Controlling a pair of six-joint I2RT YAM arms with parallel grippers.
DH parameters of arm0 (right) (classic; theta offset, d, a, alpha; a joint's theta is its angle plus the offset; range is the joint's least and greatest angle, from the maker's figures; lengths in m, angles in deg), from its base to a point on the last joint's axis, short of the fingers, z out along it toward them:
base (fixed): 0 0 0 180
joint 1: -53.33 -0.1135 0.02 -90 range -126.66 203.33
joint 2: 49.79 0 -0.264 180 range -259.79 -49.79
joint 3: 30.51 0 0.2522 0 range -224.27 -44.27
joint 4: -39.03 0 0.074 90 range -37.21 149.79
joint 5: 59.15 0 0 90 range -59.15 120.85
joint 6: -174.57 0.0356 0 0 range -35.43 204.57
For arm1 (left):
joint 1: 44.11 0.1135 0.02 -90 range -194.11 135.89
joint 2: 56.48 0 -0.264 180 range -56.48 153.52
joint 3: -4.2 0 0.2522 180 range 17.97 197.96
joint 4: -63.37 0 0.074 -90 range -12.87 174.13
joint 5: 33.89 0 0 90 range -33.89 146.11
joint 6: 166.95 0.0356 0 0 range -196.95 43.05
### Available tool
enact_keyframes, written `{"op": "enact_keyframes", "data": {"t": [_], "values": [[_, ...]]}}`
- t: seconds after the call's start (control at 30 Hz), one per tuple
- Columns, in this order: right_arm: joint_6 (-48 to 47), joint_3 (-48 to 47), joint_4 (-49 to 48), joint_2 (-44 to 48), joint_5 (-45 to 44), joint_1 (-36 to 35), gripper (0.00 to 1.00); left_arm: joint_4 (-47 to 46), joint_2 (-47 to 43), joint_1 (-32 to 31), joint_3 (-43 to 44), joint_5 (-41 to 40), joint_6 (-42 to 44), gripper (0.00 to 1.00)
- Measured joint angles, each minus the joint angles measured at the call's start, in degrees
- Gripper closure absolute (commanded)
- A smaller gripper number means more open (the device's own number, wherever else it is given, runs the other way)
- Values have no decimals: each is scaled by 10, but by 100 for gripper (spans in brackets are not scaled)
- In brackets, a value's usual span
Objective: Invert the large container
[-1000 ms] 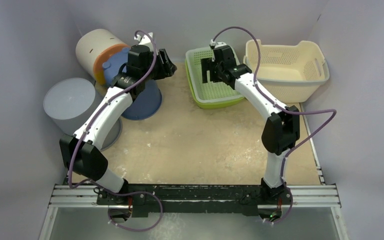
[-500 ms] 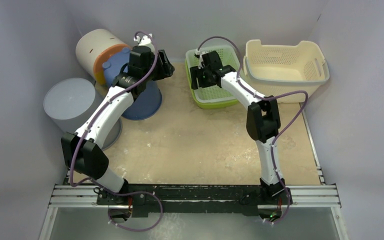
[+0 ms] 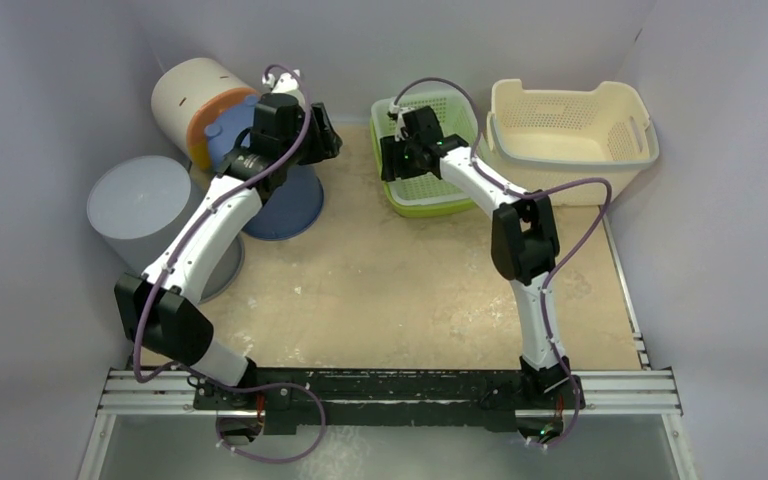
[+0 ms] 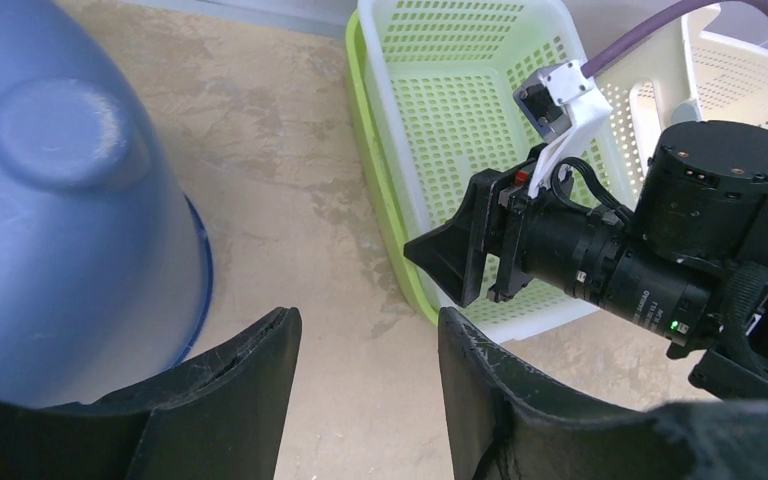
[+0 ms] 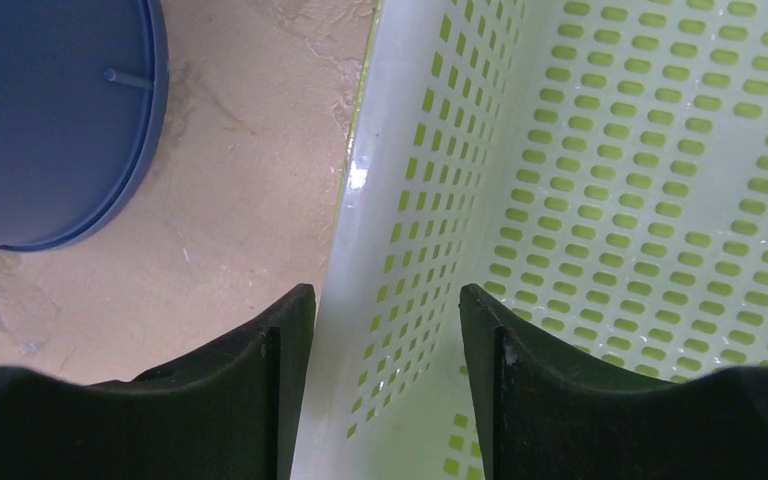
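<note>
1. An upturned grey tub point(image 3: 140, 205) stands at the left of the top view, with an upturned blue bucket point(image 3: 290, 205) just beside it.
2. The left claw point(image 4: 365, 320) hangs open and empty over the table point(image 3: 390, 290), between the bucket and the basket.
3. The green basket point(image 3: 430, 208) stands upright at upper centre. The right claw point(image 5: 388, 295) is open, its fingers astride the basket's left wall.
4. A cream basket point(image 3: 570, 165) stands upright at upper right.
</note>
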Motion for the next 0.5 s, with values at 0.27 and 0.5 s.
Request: {"op": "enact_keyframes", "data": {"t": [0.27,0.5], "values": [[18,26,-30,0,12,-8,75,42,-37,0,8,-18,24,47],[40,44,-24,26,-13,-16,98,80,-78,0,12,-37,45,46]]}}
